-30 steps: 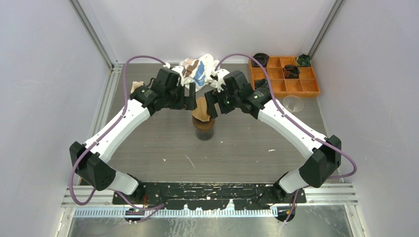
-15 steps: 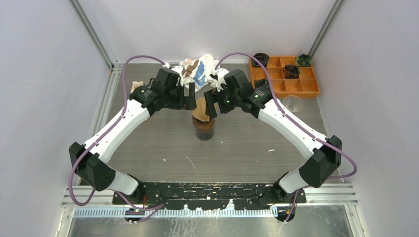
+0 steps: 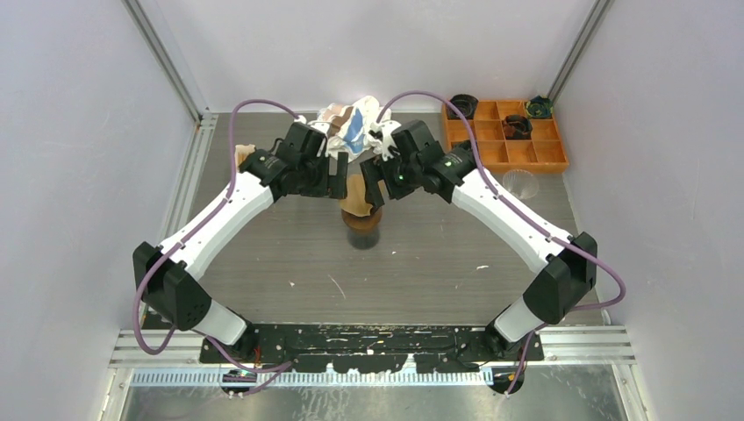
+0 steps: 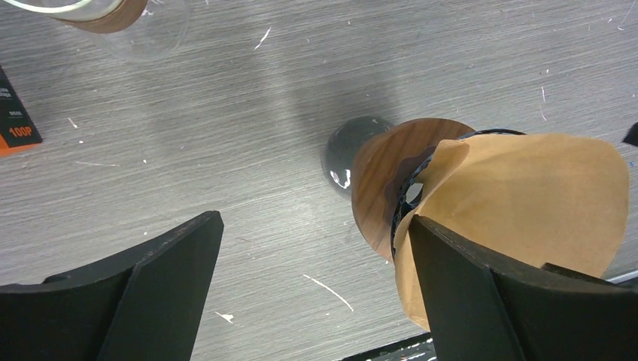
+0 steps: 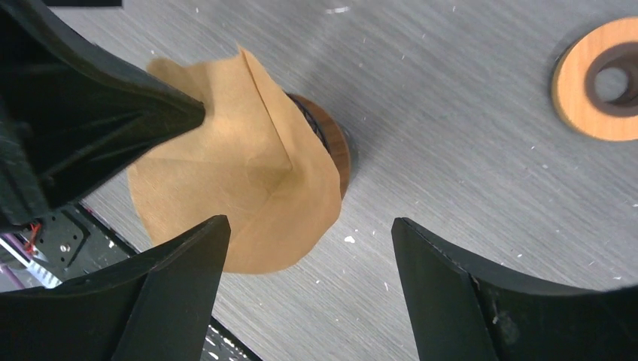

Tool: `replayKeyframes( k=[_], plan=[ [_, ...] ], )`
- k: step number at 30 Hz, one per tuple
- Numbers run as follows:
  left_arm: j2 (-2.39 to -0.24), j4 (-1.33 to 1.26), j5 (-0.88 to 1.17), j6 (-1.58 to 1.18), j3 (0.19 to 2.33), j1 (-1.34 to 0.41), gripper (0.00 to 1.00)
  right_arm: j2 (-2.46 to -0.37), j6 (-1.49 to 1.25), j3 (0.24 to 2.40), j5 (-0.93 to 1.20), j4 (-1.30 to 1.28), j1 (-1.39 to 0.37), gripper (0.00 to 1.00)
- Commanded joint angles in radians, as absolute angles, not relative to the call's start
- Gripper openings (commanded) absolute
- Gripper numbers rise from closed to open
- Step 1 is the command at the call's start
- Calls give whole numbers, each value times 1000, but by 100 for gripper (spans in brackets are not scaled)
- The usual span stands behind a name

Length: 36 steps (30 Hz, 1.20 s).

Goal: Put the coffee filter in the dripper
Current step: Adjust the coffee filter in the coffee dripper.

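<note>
Seeing the coffee filter (image 4: 519,210) seated point-down in the dripper (image 4: 384,180), upper edge standing proud and leaning to 1 side. Against 1 second back: no shift in the paper, only both elbows drawn inward. Reads as placement done, perhaps wanting a press to settle. Flanking the dripper, left gripper (image 4: 312,226) spread wide, clasping nothing, 1 finger close against the paper; right gripper (image 5: 310,226) likewise wide and empty. Thin tan paper, creased into a cone; dark ribbed funnel, smooth wooden collar. Under the dripper, brushed grey table (image 3: 421,263); behind the dripper, crumpled cloth (image 3: 351,118); behind toward the right arm's side, orange tray (image 3: 504,132).
</note>
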<state>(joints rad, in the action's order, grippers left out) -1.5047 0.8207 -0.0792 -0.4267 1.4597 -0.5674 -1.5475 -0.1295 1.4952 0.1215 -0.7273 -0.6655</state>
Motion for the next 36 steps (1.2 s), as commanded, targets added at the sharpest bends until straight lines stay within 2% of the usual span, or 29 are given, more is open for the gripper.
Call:
replayKeyframes(
  k=[1, 3, 11, 21, 30, 33, 36],
  plan=[
    [-1502, 819, -94, -399, 1514, -564, 98, -1541, -113, 1597, 86, -695, -659, 83],
    [-1504, 819, -92, -397, 1513, -565, 98, -1553, -112, 1616, 87, -693, -654, 79],
    [-1504, 812, -78, -396, 1516, -564, 98, -1612, -113, 1644, 121, -687, -647, 47],
    [-1500, 804, -62, -393, 1515, -564, 98, -1617, -105, 1599, 118, -680, -644, 22],
    [-1487, 785, -40, -410, 1505, -565, 98, -1608, -106, 1564, 139, -666, -643, 18],
    [-1486, 784, -38, -411, 1503, -564, 99, -1600, -106, 1564, 143, -664, -643, 23],
    [-1492, 784, -38, -411, 1500, -565, 99, -1589, -107, 1564, 139, -663, -644, 34]
  ],
)
